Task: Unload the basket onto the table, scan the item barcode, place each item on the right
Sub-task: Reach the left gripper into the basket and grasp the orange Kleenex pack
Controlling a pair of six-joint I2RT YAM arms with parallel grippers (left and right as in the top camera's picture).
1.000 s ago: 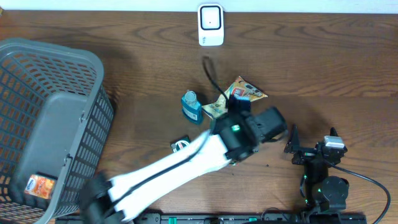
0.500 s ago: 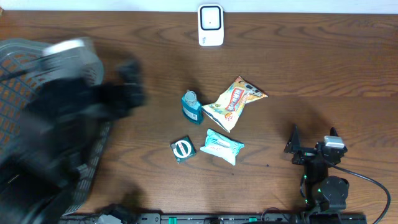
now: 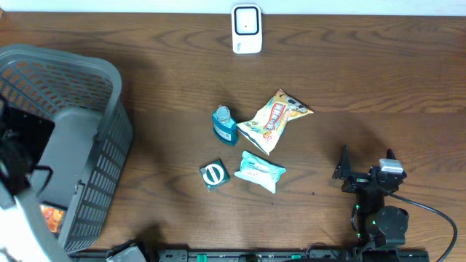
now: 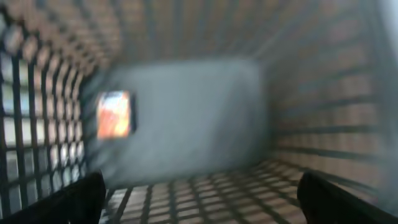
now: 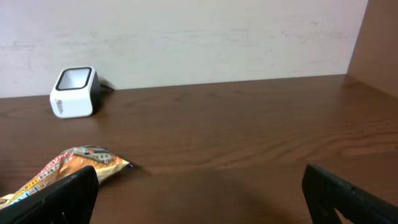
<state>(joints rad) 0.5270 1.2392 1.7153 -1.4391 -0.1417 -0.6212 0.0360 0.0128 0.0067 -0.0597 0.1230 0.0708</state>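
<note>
Hovering L gripper over grey basket, spread, empty | orange packet inside | R gripper spread, near right

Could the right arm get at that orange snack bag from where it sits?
Probably yes. The snack bag lies in the open on the table, with nothing between it and the right pincer, which stands open.

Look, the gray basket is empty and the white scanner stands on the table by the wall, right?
Not quite. The gray basket is not empty: an orange packet lies on its floor, as the left wrist view shows. The white scanner does stand on the table by the wall.
</note>
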